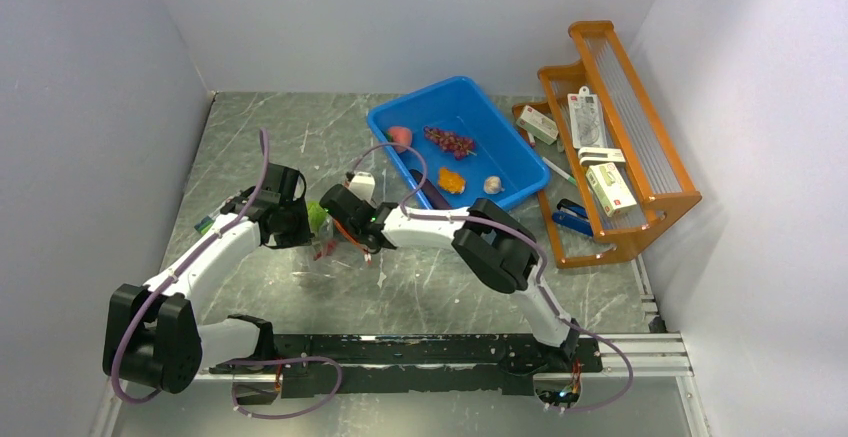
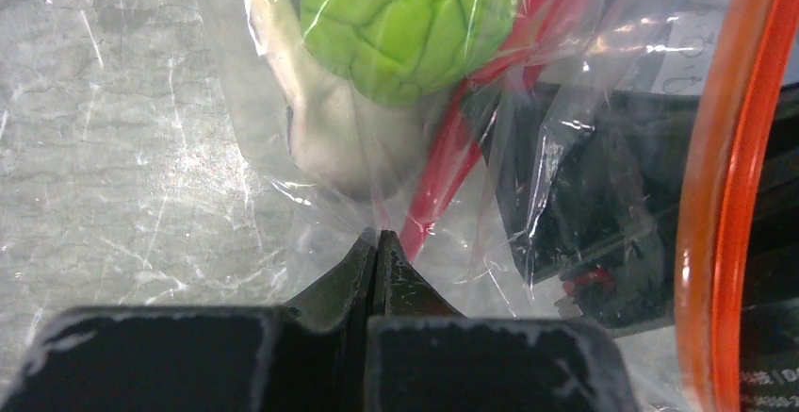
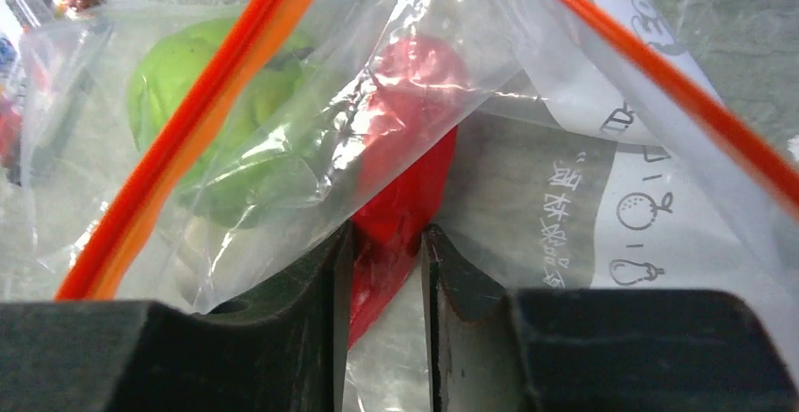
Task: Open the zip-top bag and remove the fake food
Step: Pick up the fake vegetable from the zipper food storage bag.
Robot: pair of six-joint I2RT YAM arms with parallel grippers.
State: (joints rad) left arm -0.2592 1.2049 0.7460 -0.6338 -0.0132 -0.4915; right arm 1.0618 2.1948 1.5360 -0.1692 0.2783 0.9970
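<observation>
**Fig. Both grippers at the bag, left of and nearer than the blue bin.** The blue bin (image 1: 478,117) stands at the far right of the grey marbled table (image 1: 290,137), with a wooden rack (image 1: 583,29) just beyond its right side. Bare table runs from the bin's left corner to the left wall. A further band of bare table lies between the bag and the arm bases.

The zip-top bag (image 1: 325,252) lies near the bin's near-left edge but apart from it, its orange zip strip (image 3: 188,148) spread into two diverging lines. A green ball (image 2: 410,25) and a red piece (image 3: 405,148) remain inside. A peach (image 1: 400,137), grapes (image 1: 450,142), an orange piece (image 1: 451,179) and a beige bulb (image 1: 492,184) lie in the bin.

The left gripper (image 2: 379,242) is clenched on a fold of the clear plastic just below the green ball. The right gripper (image 3: 386,242) grasps the red piece between nearly closed jaws, though whether plastic lies between cannot be told.

The left arm reaches away from its base toward the bin. The right arm folds at the elbow, its forearm pointing left toward the bag. The two grippers almost meet.
</observation>
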